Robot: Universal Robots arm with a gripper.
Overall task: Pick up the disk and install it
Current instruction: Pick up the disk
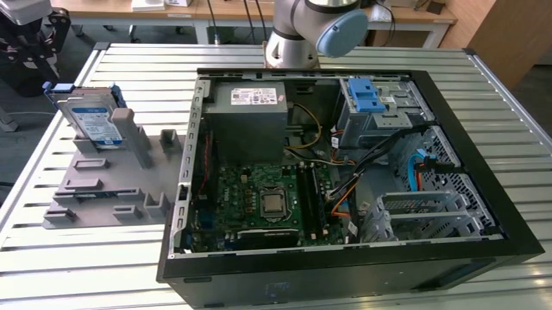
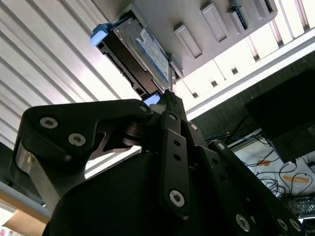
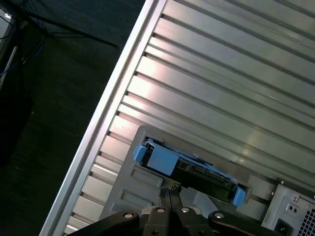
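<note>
The disk stands upright on its edge in a grey holder, near the edge of the slatted metal desk, at the exterior view's left of the open computer case. In the first wrist view the gripper is pressed together on nothing, apart from the disk.

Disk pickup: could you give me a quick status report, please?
Gripper shut, empty, short of the disk. Disk upright in grey holder, outside the case. Nothing in the way.

slatted metal table, grey fixture tray and open computer case on it
</note>
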